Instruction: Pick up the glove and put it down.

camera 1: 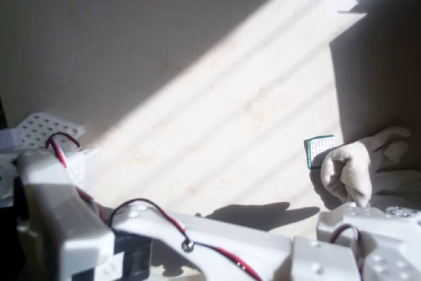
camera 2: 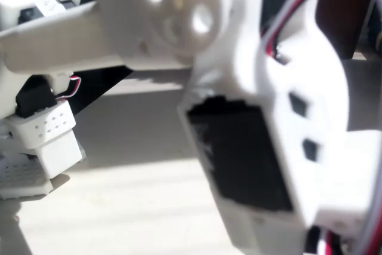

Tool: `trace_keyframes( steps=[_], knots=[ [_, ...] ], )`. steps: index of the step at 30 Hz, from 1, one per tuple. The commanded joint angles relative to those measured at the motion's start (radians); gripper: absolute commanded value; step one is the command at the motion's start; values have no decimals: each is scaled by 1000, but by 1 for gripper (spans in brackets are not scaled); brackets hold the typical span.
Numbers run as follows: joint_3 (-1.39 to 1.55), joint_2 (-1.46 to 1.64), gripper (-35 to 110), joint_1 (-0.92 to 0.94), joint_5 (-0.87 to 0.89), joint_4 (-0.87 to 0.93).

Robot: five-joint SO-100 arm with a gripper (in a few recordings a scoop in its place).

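We see the glove touching a green-edged card; the white arm blocks our view, grip state unclear.

No legible text, brand or number is found in either view. Print on the small green-bordered white card is too blurred to be read.

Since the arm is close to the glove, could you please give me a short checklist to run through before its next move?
1. Glove located: ok, at the right edge of the overhead view, on the table.
2. Glove free of the green-edged card: not ok, the two look to touch.
3. Gripper open: cannot tell, fingers not visible.
4. Gripper lined up over the glove: cannot tell.
5. Bare table for setting down: ok, the sunlit middle.
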Motion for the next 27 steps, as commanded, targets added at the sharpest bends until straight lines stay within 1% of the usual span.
trace_keyframes(
  steps=[1, 7, 11, 24, 27],
  knots=[
    [-28, 83, 34, -110, 2, 5],
    [-21, 71, 34, -282, 6, 3],
    [-18, 44, 34, -336, 6, -5],
    [-20, -110, 34, -344, 6, -6],
    [-29, -124, 29, -344, 5, -6]
  ],
)
